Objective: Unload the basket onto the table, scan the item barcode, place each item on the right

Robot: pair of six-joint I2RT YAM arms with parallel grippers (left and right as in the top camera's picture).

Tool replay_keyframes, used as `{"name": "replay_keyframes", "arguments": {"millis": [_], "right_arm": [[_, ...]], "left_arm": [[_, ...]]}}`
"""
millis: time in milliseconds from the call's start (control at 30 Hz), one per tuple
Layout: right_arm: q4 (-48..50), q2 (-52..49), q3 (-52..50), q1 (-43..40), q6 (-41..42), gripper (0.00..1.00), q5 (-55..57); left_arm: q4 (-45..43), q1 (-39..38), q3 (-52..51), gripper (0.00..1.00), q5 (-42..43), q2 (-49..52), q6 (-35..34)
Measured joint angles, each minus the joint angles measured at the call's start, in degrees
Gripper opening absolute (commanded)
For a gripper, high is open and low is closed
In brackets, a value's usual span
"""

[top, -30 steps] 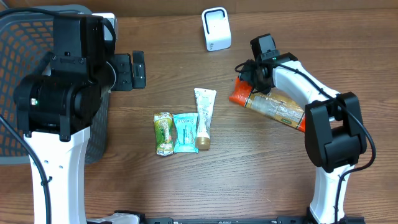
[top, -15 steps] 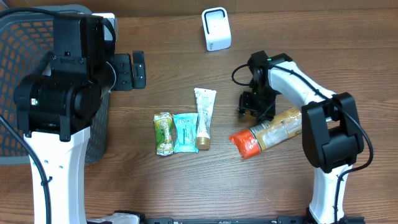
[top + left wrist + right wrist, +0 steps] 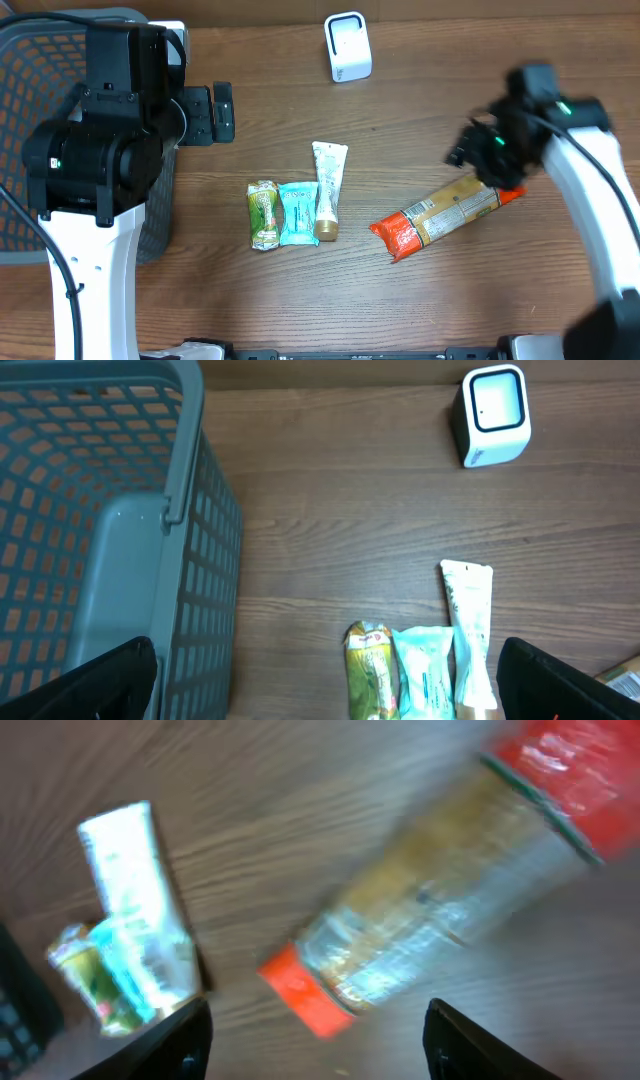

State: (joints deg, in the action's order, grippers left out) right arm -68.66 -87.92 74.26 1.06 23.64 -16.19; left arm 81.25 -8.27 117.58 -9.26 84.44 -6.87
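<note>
The item, a long clear packet of pasta with red ends (image 3: 435,220), lies flat on the wooden table right of centre; in the right wrist view the packet (image 3: 440,910) runs diagonally, blurred. My right gripper (image 3: 482,150) hovers above the packet's far right end, blurred by motion, open with nothing between its fingers (image 3: 318,1035). The white barcode scanner (image 3: 347,46) stands at the back centre, and the scanner (image 3: 493,415) also shows in the left wrist view. My left gripper (image 3: 215,112) is open and empty (image 3: 325,685) beside the basket.
A grey mesh basket (image 3: 30,110) fills the left side. A green packet (image 3: 263,213), a teal packet (image 3: 298,212) and a white tube (image 3: 328,190) lie side by side in the middle of the table.
The right gripper let go of the pasta packet, which now lies on the table with its red end turned toward the front. The right arm then swung away to the right. The left arm stayed still.
</note>
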Motion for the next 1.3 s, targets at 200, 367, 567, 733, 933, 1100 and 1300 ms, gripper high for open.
{"name": "replay_keyframes", "arguments": {"millis": [200,367,567,733,933,1100,1300], "right_arm": [[10.7,3.2,-21.5,-7.0,3.9,0.67,1.3],[18.6,3.1,-27.3,-7.5,7.2,0.65,6.4],[28.7,0.0,-28.0,-7.5,9.7,0.64,12.3],[41.7,-4.3,-28.1,-7.4,7.0,0.70,12.7],[57.5,-9.7,-28.0,-6.5,0.4,0.77,2.9],[63.1,-13.1,-26.7,-2.8,-2.4,0.81,-4.4],[59.5,-14.1,-24.5,3.6,-4.0,0.83,-8.6]], "left_arm": [[0.0,0.0,0.0,1.00,0.0,0.0,0.0],[0.0,0.0,0.0,1.00,0.0,0.0,0.0],[0.0,0.0,0.0,1.00,0.0,0.0,0.0],[0.0,0.0,0.0,1.00,0.0,0.0,0.0],[0.0,0.0,0.0,1.00,0.0,0.0,0.0],[0.0,0.0,0.0,1.00,0.0,0.0,0.0],[0.0,0.0,0.0,1.00,0.0,0.0,0.0]]}}
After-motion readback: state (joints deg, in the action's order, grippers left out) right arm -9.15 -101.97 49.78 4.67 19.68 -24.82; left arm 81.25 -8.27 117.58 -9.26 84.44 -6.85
